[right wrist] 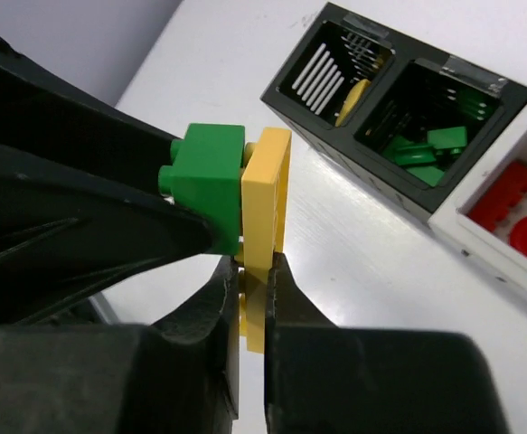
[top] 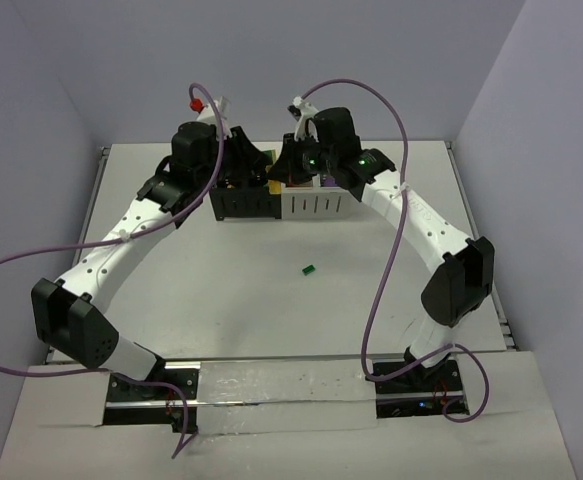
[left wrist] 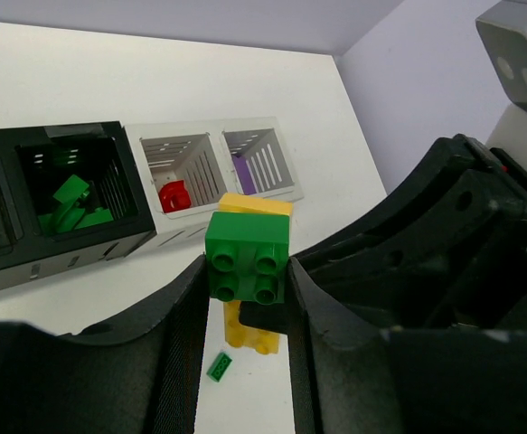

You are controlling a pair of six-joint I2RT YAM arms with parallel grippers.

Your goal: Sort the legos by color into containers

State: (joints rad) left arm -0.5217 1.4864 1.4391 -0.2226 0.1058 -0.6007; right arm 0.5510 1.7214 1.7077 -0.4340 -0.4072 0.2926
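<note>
A green brick (left wrist: pixel 247 258) is stuck to a flat yellow brick (right wrist: pixel 268 194). My left gripper (left wrist: pixel 245 271) is shut on the green brick (right wrist: pixel 207 185). My right gripper (right wrist: pixel 249 271) is shut on the yellow brick (left wrist: pixel 252 334). Both grippers meet in the air above the containers (top: pixel 271 205). The joined bins show in the left wrist view: a black one with green legos (left wrist: pixel 64 199), a white one with a red lego (left wrist: pixel 174 194), and a white one with a purple lego (left wrist: pixel 243 167). One small green lego (top: pixel 309 268) lies loose on the table.
The right wrist view shows a black bin with a yellow lego (right wrist: pixel 353 95), the green-filled black bin (right wrist: pixel 426 145) and the red-filled white bin (right wrist: pixel 516 212). Purple cables loop off both arms. Walls close the table at the back and both sides.
</note>
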